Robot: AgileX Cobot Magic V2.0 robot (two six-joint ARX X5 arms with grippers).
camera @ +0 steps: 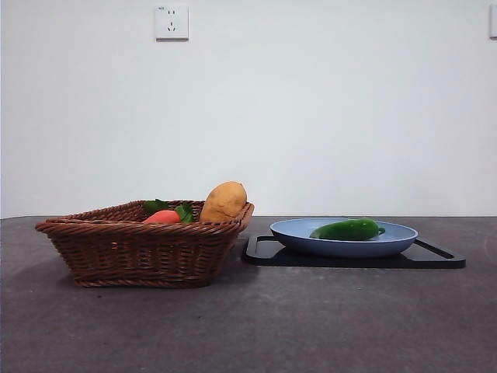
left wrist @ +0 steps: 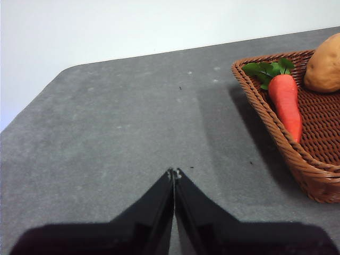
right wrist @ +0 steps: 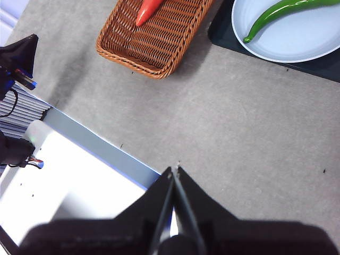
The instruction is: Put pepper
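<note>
Black left gripper (left wrist: 174,172) closed, empty

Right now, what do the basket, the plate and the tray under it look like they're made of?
The basket looks like woven brown wicker: braided strands and a plaited rim show. The plate is smooth, matte pale blue, plastic or glazed ceramic; I cannot tell which. The tray looks like black plastic, flat, with a raised edge.

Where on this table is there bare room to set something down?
Bare tabletop runs in front of the wicker basket and black tray, and beside the basket's outer wall. The basket already holds a carrot and potato; the blue plate holds the pepper.
</note>
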